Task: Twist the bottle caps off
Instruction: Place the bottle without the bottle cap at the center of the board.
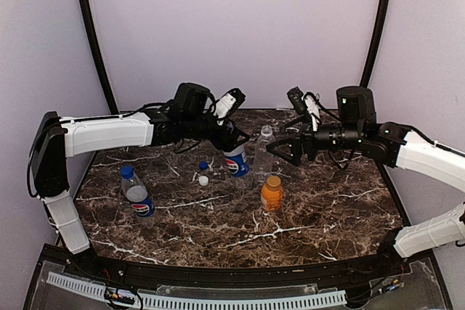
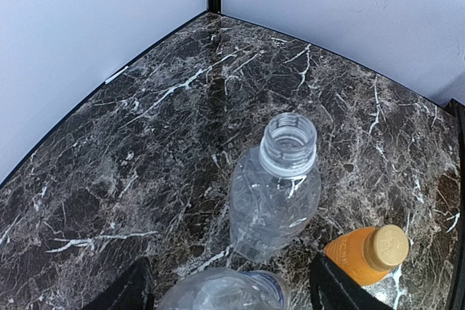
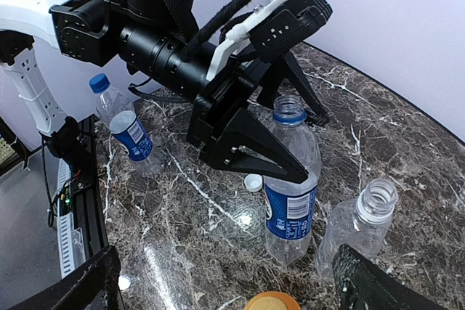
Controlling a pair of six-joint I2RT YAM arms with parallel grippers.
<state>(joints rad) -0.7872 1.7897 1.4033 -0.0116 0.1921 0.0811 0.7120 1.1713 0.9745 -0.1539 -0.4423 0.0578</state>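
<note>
My left gripper (image 1: 231, 143) straddles the Pepsi bottle (image 1: 237, 160), jaws spread, a small gap showing each side in the left wrist view (image 2: 229, 292). That bottle (image 3: 290, 201) stands upright with no cap. A blue cap (image 1: 204, 166) and a white cap (image 1: 203, 180) lie on the table left of it. The clear unlabelled bottle (image 1: 263, 152) stands open-necked just right of it. My right gripper (image 1: 285, 149) is open and empty beside that bottle (image 3: 360, 226). The orange bottle (image 1: 272, 194) keeps its beige cap (image 3: 272, 301). A blue-labelled bottle (image 1: 136, 192) at the left keeps its blue cap.
The dark marble table (image 1: 327, 208) is enclosed by pale walls at the back and sides, with black corner posts (image 1: 91, 27). A ribbed cable strip (image 1: 218, 299) runs along the near edge. The left arm's cable loops above the Pepsi bottle (image 3: 240, 5).
</note>
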